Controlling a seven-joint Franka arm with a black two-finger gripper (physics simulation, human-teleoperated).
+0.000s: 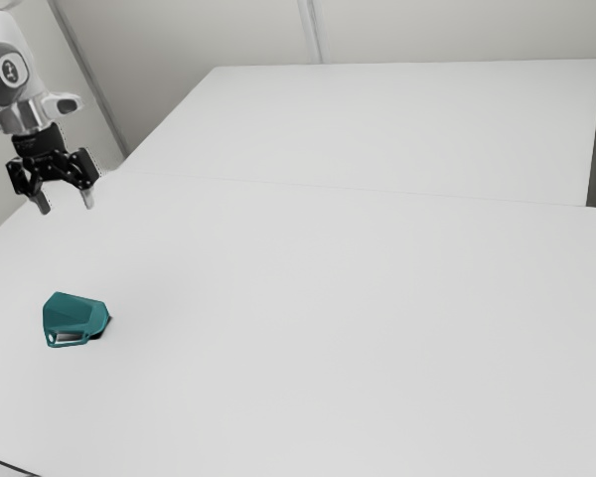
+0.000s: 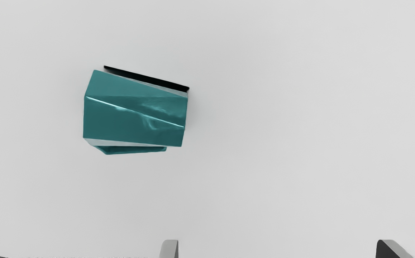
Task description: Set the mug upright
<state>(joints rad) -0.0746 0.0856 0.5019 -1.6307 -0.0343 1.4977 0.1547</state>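
Note:
My gripper [image 1: 66, 203] hangs well above the table at the exterior view's upper left, its two fingers wide apart with nothing between them. The teal faceted mug [image 1: 74, 315] lies on its side on the table, lower than the gripper and apart from it. In the wrist view the mug [image 2: 134, 111] shows its angular side wall, with part of its handle low along one side. The fingertips of the gripper [image 2: 277, 249] stand apart there, off to one side of the mug.
A large white table [image 1: 358, 328] extends toward the exterior view's right. Beyond a thin seam lies another white surface [image 1: 407, 124], with pale walls behind. A dark line [image 1: 10, 465] crosses the exterior view's lower left corner.

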